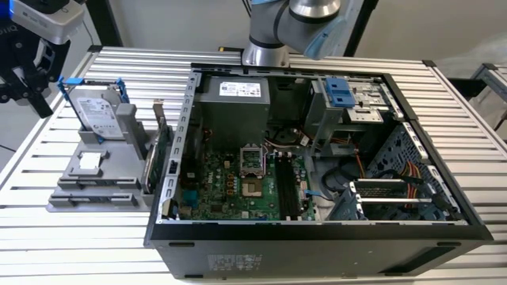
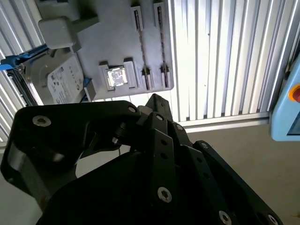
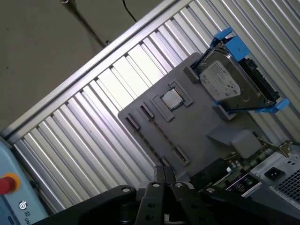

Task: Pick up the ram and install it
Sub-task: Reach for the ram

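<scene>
A slatted metal bench (image 1: pixel 443 107) carries an open computer case (image 1: pixel 317 237) across the centre and right of the exterior view. A grey holder (image 1: pixel 99 202) sits at lower left, with a hard drive (image 1: pixel 99 116) in a blue frame propped on it. The fingers (image 3: pixel 158 180) hang at the upper left of that frame, beside the drive. In the first wrist view they meet along a thin seam, closed on nothing.

The ram sits in the holder. The holder's long slots (image 2: pixel 140 47) each hold a thin ram stick on edge. A thin board (image 1: pixel 152 160) stands on edge between holder and case, but it reads green. The motherboard's memory slots (image 1: pixel 287 190) look empty.

By my judgement such a stick is light, stiff and thin, and easily harmed by bending. It wants a pinch across its flat faces near the top edge, clear of the contacts.
</scene>
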You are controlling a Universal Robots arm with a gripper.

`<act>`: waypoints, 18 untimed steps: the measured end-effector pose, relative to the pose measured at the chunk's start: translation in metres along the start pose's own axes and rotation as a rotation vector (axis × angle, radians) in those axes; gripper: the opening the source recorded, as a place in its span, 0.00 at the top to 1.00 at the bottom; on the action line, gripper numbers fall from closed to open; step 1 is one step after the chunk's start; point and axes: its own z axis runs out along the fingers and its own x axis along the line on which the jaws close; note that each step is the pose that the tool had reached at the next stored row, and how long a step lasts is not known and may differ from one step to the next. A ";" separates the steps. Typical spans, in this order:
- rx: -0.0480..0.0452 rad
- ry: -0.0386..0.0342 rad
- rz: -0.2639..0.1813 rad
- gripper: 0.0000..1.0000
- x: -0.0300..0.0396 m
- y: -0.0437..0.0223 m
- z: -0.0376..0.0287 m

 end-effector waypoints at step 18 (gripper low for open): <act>0.0180 -0.0024 -0.167 1.00 -0.0001 0.0001 0.0001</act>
